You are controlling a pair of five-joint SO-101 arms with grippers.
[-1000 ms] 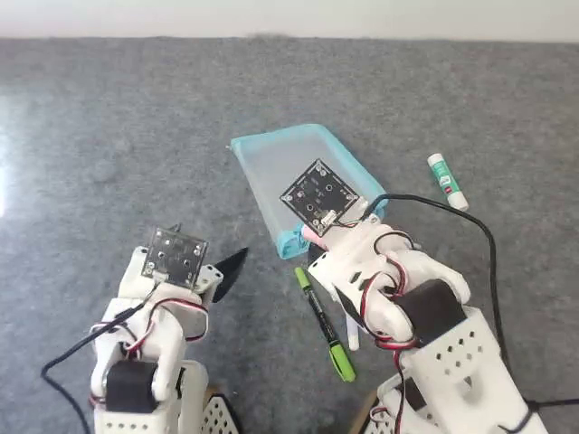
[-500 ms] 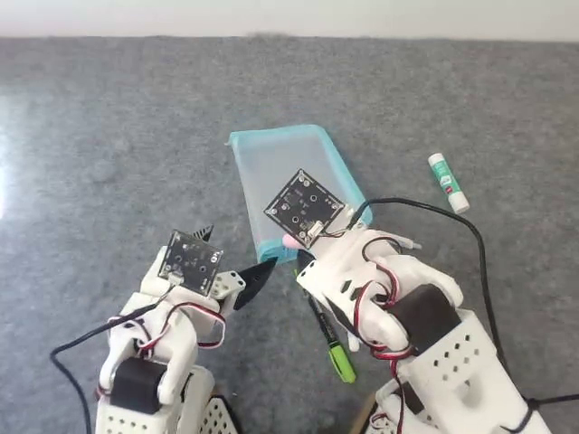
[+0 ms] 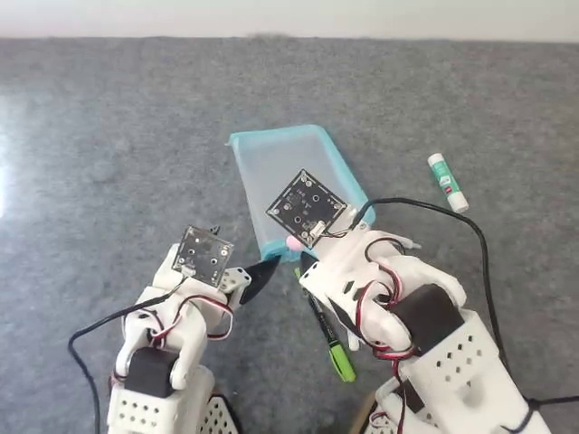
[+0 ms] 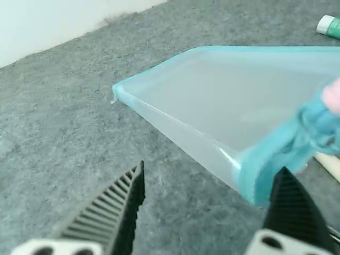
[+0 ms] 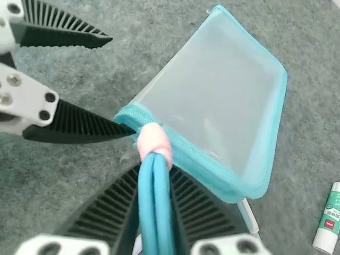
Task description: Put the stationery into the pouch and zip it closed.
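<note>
At pouch (image 3: 288, 170) corner, left gripper (image 4: 211, 170) gaping, right gripper (image 5: 154, 176) clamping teal pull cord (image 5: 155, 212).

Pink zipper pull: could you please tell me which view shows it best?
The right wrist view: the pink zipper pull sits central and whole, its teal cord between that arm's jaws. The high view shows a small pink dot; the left wrist view cuts it off at the edge.

The worktop (image 3: 109, 136) has a grey, felt-like surface. A pale white wall (image 3: 289, 16) runs along its far edge.
</note>
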